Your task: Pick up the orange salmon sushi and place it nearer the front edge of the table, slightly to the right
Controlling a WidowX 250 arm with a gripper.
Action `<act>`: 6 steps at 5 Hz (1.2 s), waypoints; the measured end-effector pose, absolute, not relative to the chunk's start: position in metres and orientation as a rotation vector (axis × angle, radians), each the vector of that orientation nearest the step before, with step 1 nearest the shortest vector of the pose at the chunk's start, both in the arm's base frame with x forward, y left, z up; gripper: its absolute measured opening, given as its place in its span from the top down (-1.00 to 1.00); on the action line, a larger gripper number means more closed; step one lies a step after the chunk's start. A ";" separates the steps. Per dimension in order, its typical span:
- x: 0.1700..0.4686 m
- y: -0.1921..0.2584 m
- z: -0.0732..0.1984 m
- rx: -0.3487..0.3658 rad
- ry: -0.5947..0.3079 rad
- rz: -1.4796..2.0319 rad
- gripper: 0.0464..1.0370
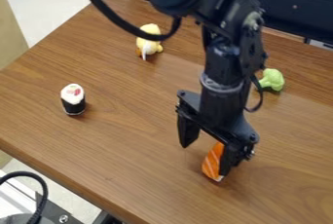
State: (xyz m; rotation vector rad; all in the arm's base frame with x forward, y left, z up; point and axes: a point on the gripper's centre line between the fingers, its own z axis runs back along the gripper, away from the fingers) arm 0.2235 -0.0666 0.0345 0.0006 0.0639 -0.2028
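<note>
The black gripper (206, 156) hangs low over the middle right of the wooden table, its two fingers spread apart. Beside the finger on the picture's right, and partly hidden behind it, lies an orange piece with white stripes (211, 162), like salmon sushi. Whether finger and piece touch, I cannot tell. A sushi roll toy (73, 99) with a white top and black side stands to the left. Farther back sits a small pale yellow plush toy (149, 41). A green broccoli toy (272, 79) lies right of the arm.
The wooden table (123, 135) has its near edge running diagonally at lower left. A black cable loops from the arm above the plush toy. Another cable (43, 189) curves at the lower left corner, off the table. Dark blue panels stand behind the table.
</note>
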 end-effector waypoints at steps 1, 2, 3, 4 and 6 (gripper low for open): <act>0.233 -0.058 0.048 -0.018 0.064 -0.173 -0.92; 0.244 -0.044 0.060 -0.031 0.072 -0.127 -0.92; 0.258 -0.025 0.076 -0.057 0.062 -0.059 -0.92; 0.271 -0.006 0.093 -0.082 0.044 -0.001 -0.92; 0.288 0.022 0.097 -0.083 0.022 0.099 -0.92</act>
